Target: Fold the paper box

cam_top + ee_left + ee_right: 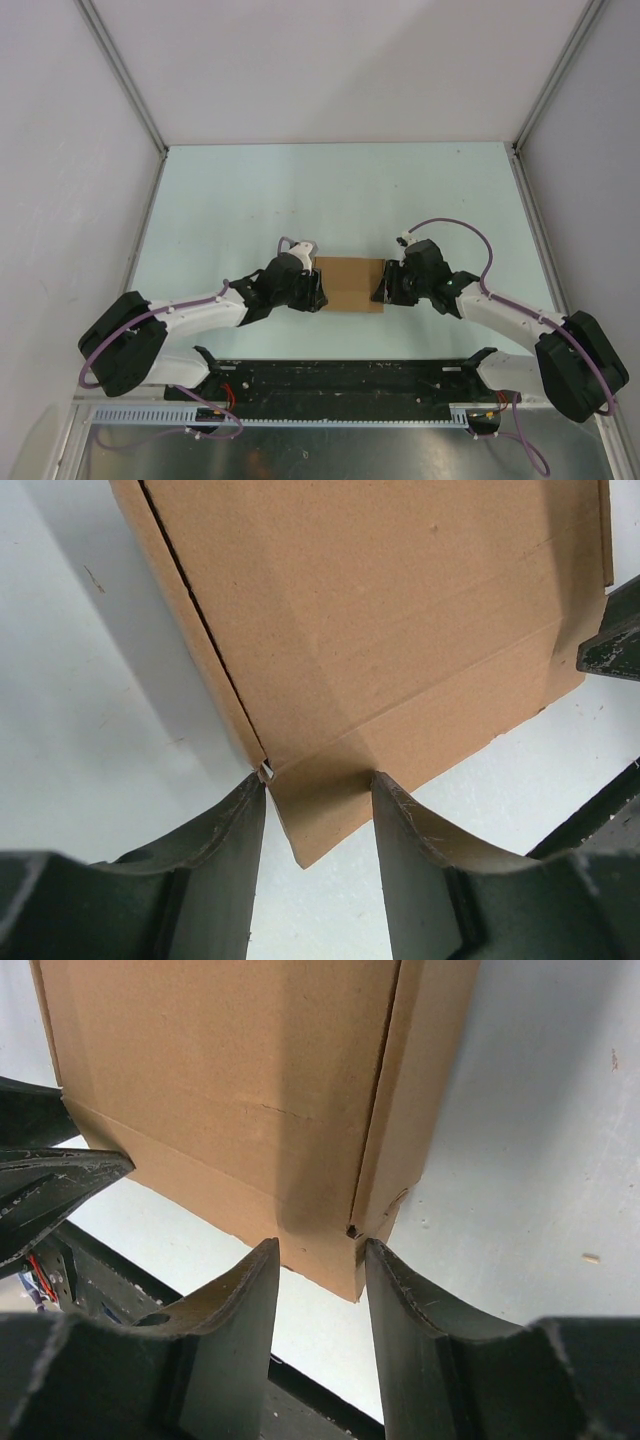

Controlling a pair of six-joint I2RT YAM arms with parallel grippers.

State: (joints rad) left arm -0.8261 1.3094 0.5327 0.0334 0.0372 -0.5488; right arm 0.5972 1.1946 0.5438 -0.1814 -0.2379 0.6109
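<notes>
The paper box (350,284) is a brown cardboard rectangle at the table's middle, between my two grippers. My left gripper (316,291) is at its left end. In the left wrist view the box (380,620) fills the top, and its near corner flap sits between my fingers (238,840), whose tips touch the cardboard; the gripper (318,810) is closed onto that corner. My right gripper (383,287) is at the right end. In the right wrist view the box (230,1090) shows a folded-up side wall, and the gripper (318,1270) is closed on its near corner.
The pale green table (300,200) is ringed by white walls. A black rail (340,385) with the arm bases runs along the near edge. The right gripper's finger shows at the right edge of the left wrist view (612,645).
</notes>
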